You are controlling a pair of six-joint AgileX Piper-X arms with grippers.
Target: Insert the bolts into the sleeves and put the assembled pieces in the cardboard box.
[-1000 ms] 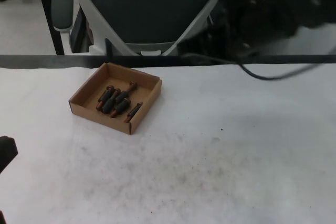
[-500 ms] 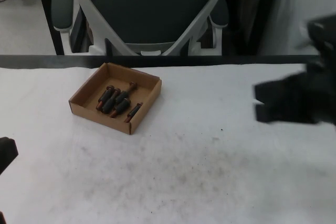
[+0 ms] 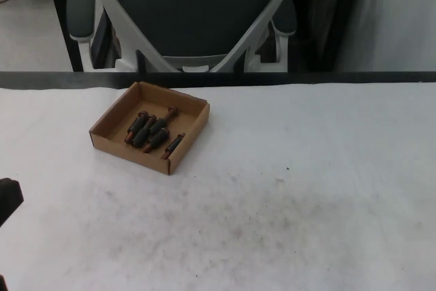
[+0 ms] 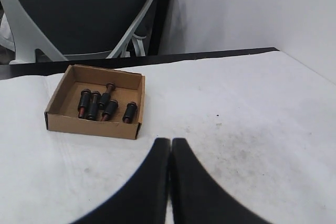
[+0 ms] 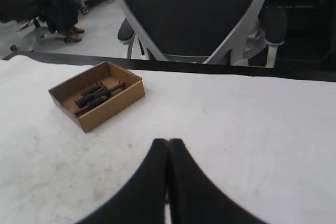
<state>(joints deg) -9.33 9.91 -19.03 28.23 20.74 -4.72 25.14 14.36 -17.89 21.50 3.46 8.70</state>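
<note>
The open cardboard box [image 3: 103,136] sits at the back left of the white bench, also in the left wrist view [image 4: 92,125] and the right wrist view [image 5: 113,103]. Inside it lie several dark sleeves with reddish bolts [image 3: 150,131] [image 4: 103,106] [image 5: 94,95], side by side. My left gripper [image 4: 170,145] is shut with nothing between its fingers, well short of the box near the front of the bench. My right gripper [image 5: 168,145] is likewise shut and holds nothing, off to the right of the box. A dark part of an arm [image 3: 8,199] shows at the left edge of the high view.
A black office chair with a pale frame [image 3: 197,11] stands behind the bench's dark back edge [image 3: 272,78]. The white bench top [image 3: 286,195] has faint grey smudges in the middle.
A blurred dark arm crossed the back and right of the high view, then left the picture. The box and its contents have not moved.
</note>
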